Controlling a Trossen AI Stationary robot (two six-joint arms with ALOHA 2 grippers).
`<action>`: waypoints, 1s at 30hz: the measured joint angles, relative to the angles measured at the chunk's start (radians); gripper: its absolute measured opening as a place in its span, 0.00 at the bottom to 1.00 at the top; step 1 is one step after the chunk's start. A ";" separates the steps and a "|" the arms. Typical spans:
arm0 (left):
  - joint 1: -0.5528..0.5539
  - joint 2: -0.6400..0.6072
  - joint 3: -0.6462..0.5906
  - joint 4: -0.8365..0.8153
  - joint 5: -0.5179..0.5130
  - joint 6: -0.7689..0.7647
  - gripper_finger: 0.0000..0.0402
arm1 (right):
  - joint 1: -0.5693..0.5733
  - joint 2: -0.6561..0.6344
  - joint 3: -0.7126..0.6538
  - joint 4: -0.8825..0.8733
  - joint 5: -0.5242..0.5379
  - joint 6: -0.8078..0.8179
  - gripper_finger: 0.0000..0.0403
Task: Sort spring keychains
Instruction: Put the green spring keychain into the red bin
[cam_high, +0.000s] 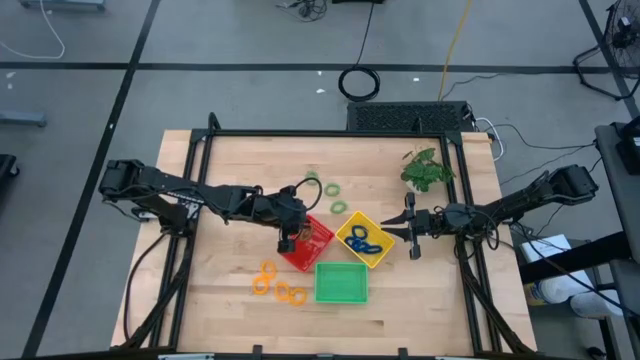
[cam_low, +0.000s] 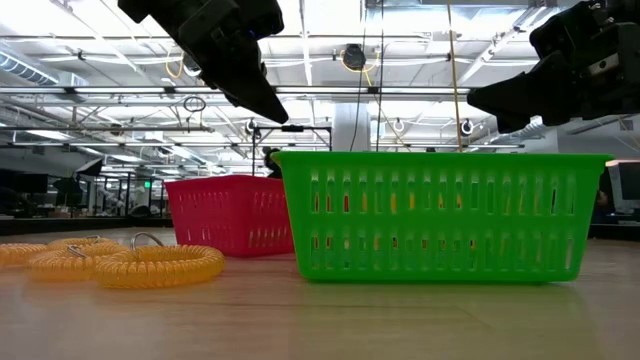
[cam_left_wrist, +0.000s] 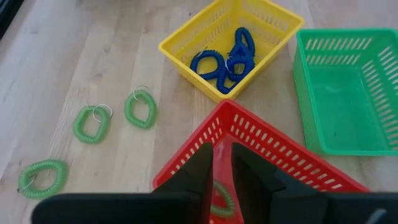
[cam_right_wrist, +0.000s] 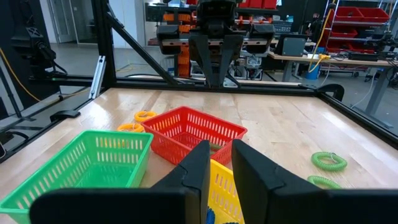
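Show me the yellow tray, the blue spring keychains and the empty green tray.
yellow tray (cam_left_wrist: 186, 53): left wrist view, on its near side wall.
blue spring keychains (cam_left_wrist: 211, 64): left wrist view, on one blue coil.
green tray (cam_left_wrist: 348, 99): left wrist view, on its bare floor.

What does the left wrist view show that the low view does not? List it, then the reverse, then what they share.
Left wrist view only: the yellow tray holding blue keychains, and three green keychains on the table.
Low view only: the orange keychains on the table, and the right gripper overhead.
Both: the red tray, the green tray and the left gripper.
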 joint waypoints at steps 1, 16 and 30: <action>0.000 0.000 0.000 0.000 0.000 -0.003 0.17 | 0.000 0.000 0.000 0.000 0.000 0.000 0.14; -0.001 0.000 0.001 0.033 0.000 -0.085 0.17 | 0.000 0.000 0.000 0.000 0.000 0.000 0.14; 0.073 0.000 0.001 0.046 -0.039 -0.171 0.45 | 0.000 0.000 0.000 0.000 0.000 0.000 0.14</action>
